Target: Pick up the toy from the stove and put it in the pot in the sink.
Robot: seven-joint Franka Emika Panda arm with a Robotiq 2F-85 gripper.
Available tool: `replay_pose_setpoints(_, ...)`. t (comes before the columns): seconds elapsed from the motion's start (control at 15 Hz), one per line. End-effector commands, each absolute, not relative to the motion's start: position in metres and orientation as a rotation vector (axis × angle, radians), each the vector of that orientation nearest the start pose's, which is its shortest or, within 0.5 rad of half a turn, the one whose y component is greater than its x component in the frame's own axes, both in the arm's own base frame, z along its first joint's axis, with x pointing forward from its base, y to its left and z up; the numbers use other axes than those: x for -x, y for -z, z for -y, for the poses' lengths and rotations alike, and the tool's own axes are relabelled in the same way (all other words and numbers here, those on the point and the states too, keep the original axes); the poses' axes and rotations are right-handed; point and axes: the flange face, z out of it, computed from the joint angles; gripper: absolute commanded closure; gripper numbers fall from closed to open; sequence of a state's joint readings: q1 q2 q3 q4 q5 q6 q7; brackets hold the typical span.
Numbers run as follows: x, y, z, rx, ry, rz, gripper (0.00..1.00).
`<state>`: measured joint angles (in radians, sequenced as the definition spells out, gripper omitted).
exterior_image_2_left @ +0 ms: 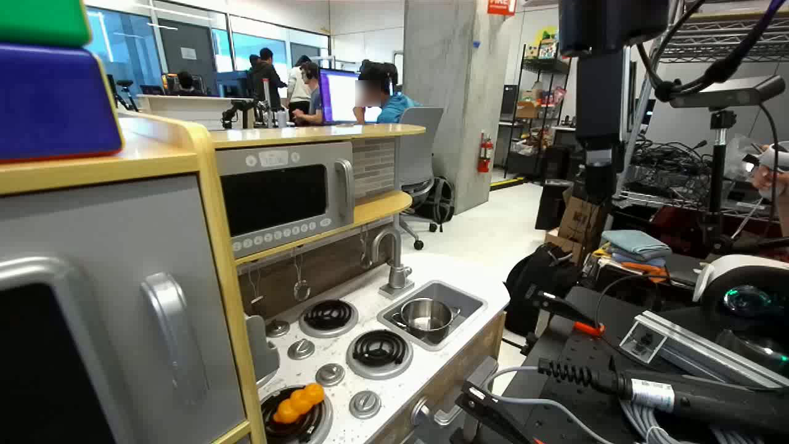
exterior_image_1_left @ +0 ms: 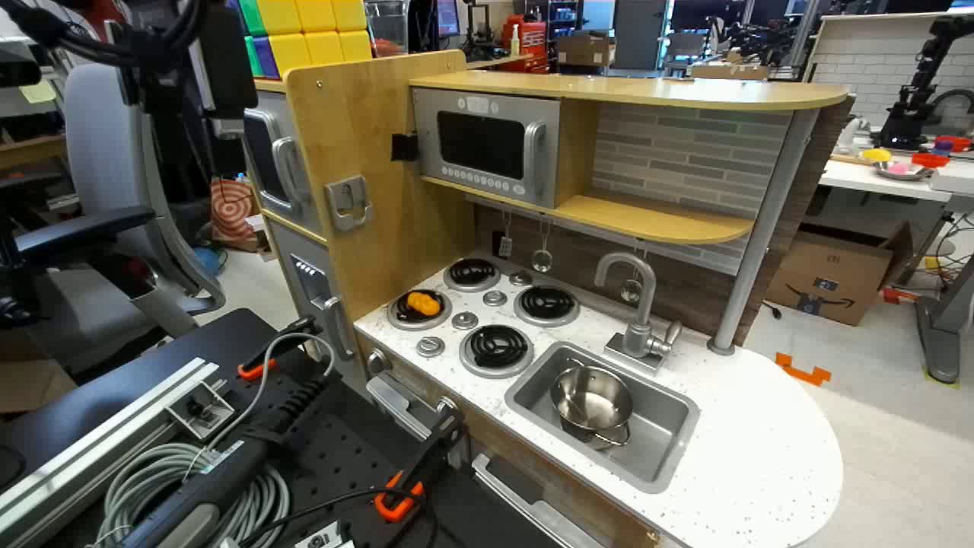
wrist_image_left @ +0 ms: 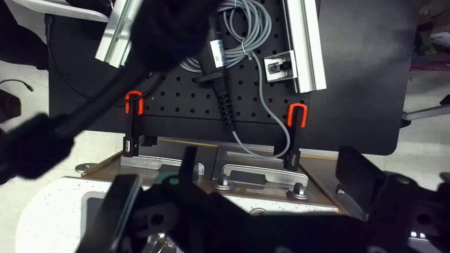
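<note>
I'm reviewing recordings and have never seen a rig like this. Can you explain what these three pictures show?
This is a robot arm ending in a two-fingered gripper, near a toy kitchen. Two pictures come from cameras standing outside the robot; the third comes from a camera on its wrist, looking past the dark fingers. In both exterior views, a small orange toy lies on a burner of the white stove, and a steel pot sits in the sink. In the wrist view, a coiled grey cable lies on the black table. The gripper is open and holds nothing.
</note>
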<state>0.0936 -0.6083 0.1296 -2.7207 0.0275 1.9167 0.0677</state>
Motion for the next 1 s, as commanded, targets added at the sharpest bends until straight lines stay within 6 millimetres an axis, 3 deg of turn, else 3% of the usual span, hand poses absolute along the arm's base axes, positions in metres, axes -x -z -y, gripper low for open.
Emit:
replay_pose_setpoints(0.0,-0.317,-0.389,-0.071,3.197,-0.308,0.181,0.0)
replay_pose_setpoints(0.53,-0.317,-0.389,-0.071,3.197,-0.308,0.181,0.0)
replay_pose_setpoints(0.6,-0.314,-0.382,-0.074,3.182,-0.489,0.333,0.0)
replay_pose_setpoints(0.93,-0.311,-0.353,-0.066,3.05,-0.531,0.731,0.0)
